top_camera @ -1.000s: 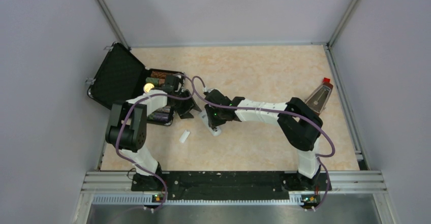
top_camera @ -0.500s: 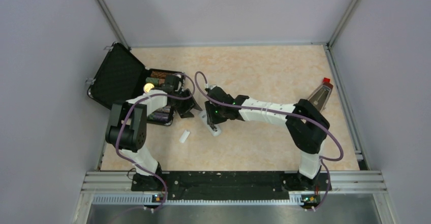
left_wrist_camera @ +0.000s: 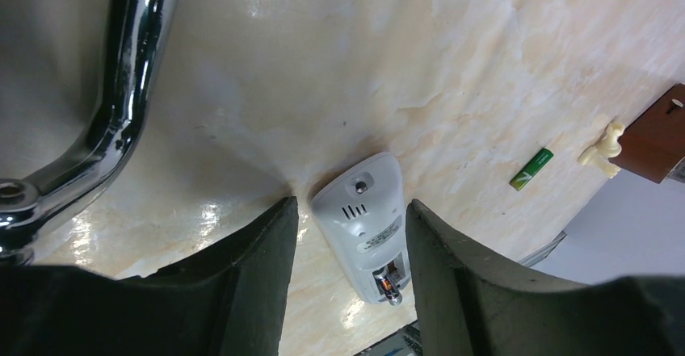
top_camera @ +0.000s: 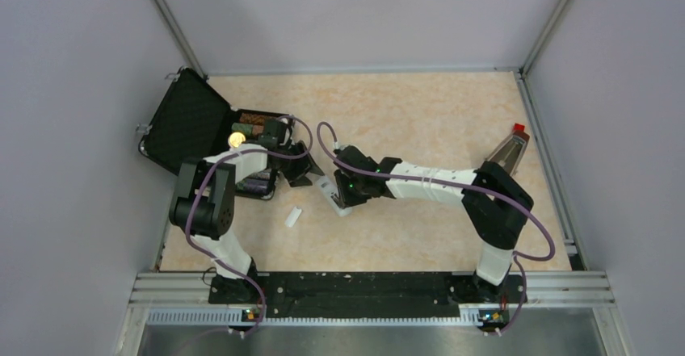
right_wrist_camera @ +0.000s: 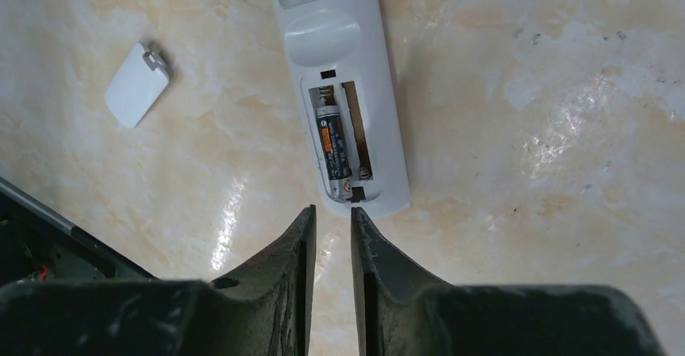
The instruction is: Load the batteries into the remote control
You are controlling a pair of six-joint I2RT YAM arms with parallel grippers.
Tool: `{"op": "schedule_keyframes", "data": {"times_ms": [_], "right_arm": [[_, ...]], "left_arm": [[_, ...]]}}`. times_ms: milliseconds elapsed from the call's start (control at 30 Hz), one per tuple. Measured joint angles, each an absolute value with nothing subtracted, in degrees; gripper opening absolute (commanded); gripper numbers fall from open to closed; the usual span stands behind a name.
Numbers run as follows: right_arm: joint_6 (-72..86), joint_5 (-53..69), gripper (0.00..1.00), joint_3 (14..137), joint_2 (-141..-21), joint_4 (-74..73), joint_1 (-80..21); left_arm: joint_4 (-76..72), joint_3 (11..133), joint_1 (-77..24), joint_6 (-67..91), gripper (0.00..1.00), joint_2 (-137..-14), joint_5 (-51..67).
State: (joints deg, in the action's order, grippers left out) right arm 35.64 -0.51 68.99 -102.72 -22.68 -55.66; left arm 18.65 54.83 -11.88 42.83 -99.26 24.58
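Observation:
The white remote control (right_wrist_camera: 343, 90) lies back face up on the table, its battery bay open. A dark battery (right_wrist_camera: 334, 142) sits in the left slot; the right slot is empty. My right gripper (right_wrist_camera: 331, 211) hovers just off the remote's bay end, nearly shut with a narrow gap and nothing in it. In the top view it (top_camera: 347, 197) is over the remote (top_camera: 329, 186). My left gripper (left_wrist_camera: 351, 204) is open and empty, with the remote (left_wrist_camera: 367, 227) seen beyond its fingers. The green battery (left_wrist_camera: 531, 169) lies loose on the table.
The loose white cover piece (right_wrist_camera: 137, 84) lies left of the remote, also in the top view (top_camera: 293, 216). The open black case (top_camera: 190, 122) stands at the left behind my left gripper (top_camera: 300, 172). A brown metronome (top_camera: 507, 152) is at the right. A chrome handle (left_wrist_camera: 121, 106) is close by.
My right arm's elbow has swung right and its forearm has stretched out, and the gripper has shifted slightly along the remote. The left arm has barely moved.

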Motion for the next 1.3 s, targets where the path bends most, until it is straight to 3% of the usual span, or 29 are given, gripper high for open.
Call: {"op": "schedule_keyframes", "data": {"times_ms": [1300], "right_arm": [[37.28, 1.85, 0.12, 71.37, -105.69, -22.72, -55.86]], "left_arm": [[15.55, 53.34, -12.27, 43.35, 0.57, -99.15, 25.50]]}}
